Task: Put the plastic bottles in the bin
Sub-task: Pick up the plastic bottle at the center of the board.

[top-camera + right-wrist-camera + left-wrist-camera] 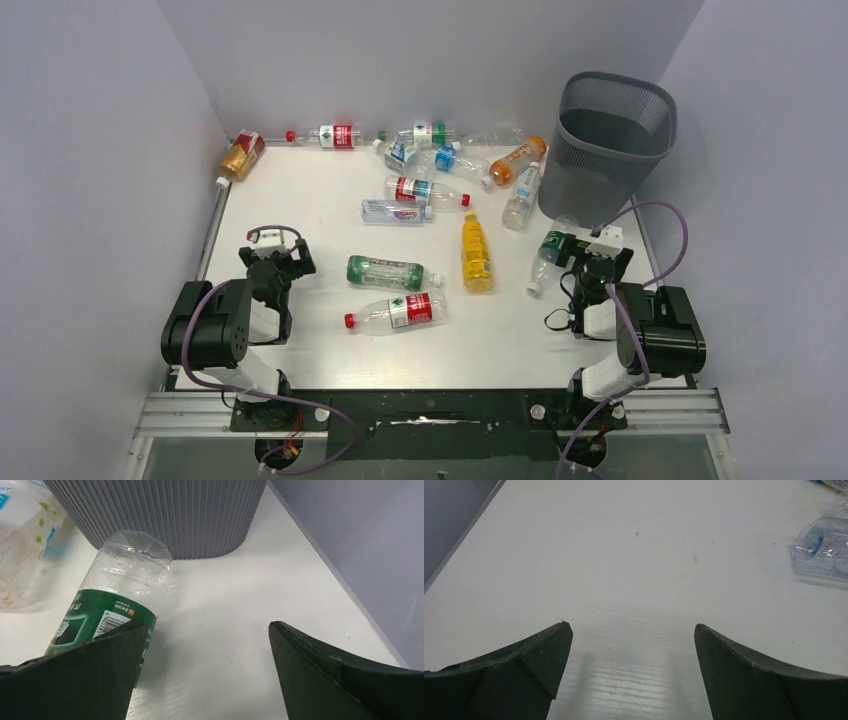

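Far left of the bin [600, 175], my left tool [631, 630] hung wide open and empty over bare surface [300, 190], with no bottle inside its span. The plastic bottles [398, 311] lay on their sides across the surface left of the bin, none visibly inside it. Just before the bin, my right tool [207, 630] stood wide open, gripping nothing. The green-labelled bottle [117, 590] lay beside it on the left, not between the jaws, base toward the bin wall. I judged a leftward shift necessary. A clear bottle [522, 196] lay close alongside, liable to be nudged.
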Controlling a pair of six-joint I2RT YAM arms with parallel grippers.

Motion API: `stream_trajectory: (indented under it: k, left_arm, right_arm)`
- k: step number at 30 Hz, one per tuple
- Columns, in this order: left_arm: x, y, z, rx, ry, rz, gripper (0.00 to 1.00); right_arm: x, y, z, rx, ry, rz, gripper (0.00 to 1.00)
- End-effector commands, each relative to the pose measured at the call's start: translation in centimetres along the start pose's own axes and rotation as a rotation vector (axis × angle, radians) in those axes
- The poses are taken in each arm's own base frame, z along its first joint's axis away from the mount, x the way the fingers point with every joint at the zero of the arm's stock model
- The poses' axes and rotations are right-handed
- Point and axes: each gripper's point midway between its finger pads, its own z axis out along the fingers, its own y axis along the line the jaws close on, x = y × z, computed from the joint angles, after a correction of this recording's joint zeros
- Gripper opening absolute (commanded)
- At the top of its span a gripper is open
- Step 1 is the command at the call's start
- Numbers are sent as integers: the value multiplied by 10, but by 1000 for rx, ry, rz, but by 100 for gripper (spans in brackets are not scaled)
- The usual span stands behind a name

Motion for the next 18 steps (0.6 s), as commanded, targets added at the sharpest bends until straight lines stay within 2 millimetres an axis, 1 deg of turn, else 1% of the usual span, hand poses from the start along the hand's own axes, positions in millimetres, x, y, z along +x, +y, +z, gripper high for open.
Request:
stream_trajectory:
  k: [1, 15, 17, 18]
  left_arm:
    - [-21, -1, 9, 4, -67, 7, 96]
    - [-22, 0, 7, 0, -72, 11, 96]
    - [-25, -8, 6, 26, -64, 44, 96]
    - [-30, -12, 5, 28, -61, 64, 95]
  right_arm:
    - [-28, -2, 6, 9, -99, 21, 98]
    - [-28, -3, 4, 15, -105, 15, 98]
    - [-29, -2, 3, 9, -109, 12, 98]
    - [-29, -2, 3, 12, -109, 16, 98]
